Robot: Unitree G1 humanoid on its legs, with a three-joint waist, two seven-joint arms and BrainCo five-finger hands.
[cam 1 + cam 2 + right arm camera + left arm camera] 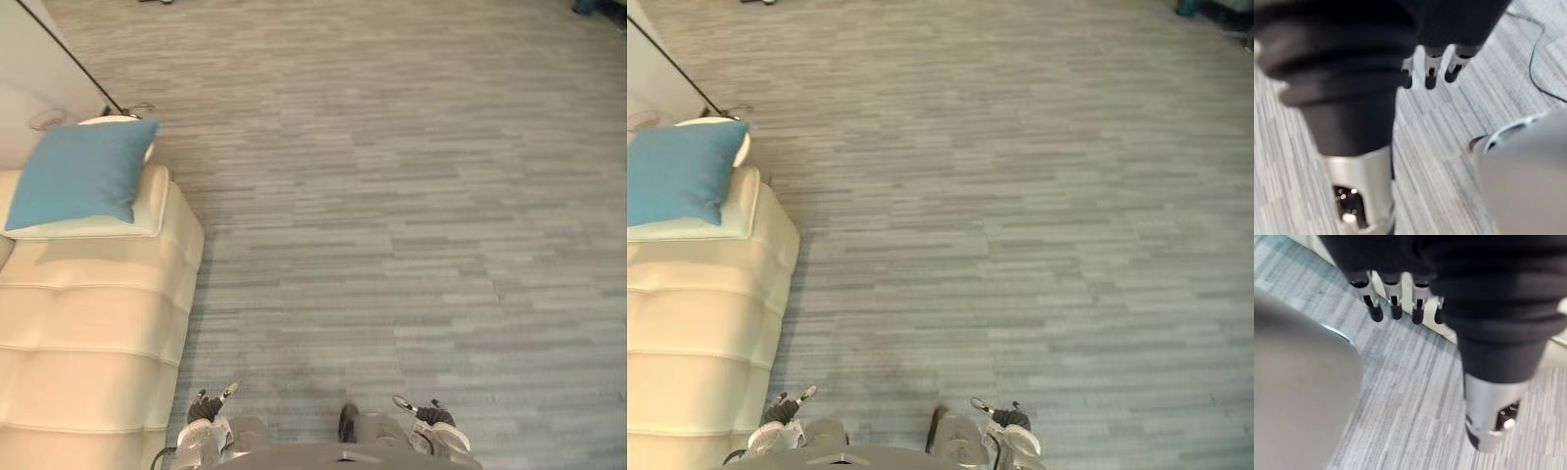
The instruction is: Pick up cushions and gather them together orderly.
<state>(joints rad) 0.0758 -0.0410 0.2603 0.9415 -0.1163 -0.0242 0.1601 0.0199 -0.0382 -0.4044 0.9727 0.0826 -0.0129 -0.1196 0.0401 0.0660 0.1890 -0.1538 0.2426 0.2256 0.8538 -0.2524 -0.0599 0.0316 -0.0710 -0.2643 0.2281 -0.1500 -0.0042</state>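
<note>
Grey carpeted floor [411,196] runs ahead and to the right. A cream sofa [88,333] stands on the left. At its far end a blue cushion [83,171] lies on top of the cream armrest. The left hand [206,406] and right hand [431,416] hang low at the near edge, fingers [1396,301] straight and holding nothing. This looks like a search or approach step. The next move probably calls for turning left towards the sofa before reaching.
</note>
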